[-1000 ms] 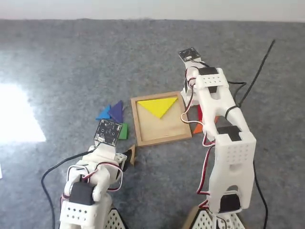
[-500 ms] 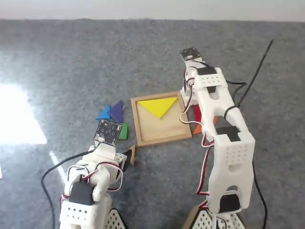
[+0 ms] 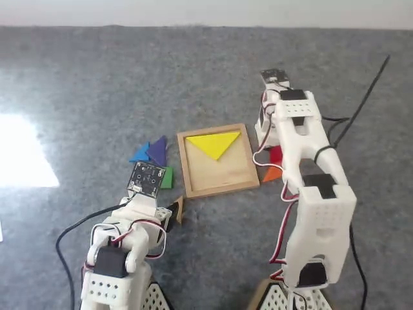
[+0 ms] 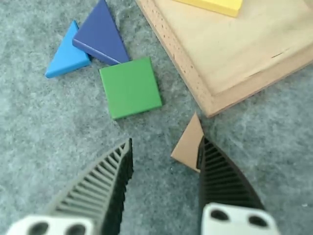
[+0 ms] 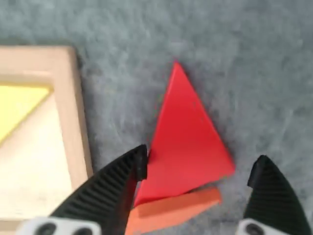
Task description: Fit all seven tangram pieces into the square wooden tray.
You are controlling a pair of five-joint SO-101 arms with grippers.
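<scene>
The square wooden tray [image 3: 219,188] lies mid-table with a yellow triangle [image 3: 213,142] at its far edge. Left of it lie a light blue triangle [image 3: 139,154], a purple triangle [image 3: 157,150] and a green square [image 3: 167,177]. A tan triangle [image 4: 188,144] rests off the tray's near left corner, against one finger of my open left gripper [image 4: 165,147]. Right of the tray, my open right gripper [image 5: 200,159] is down at the table, its fingers either side of a red triangle [image 5: 186,132], whose edge overlaps an orange piece [image 5: 171,208].
The right arm [image 3: 293,119] stretches along the tray's right side, over the red triangle [image 3: 275,155] and the orange piece [image 3: 271,173]. The left arm [image 3: 147,179] sits near the front left. A black cable [image 3: 361,103] runs at the right.
The right arm has shifted right, away from the tray's edge, to stand over the red and orange pieces. The left arm and all pieces have stayed put.
</scene>
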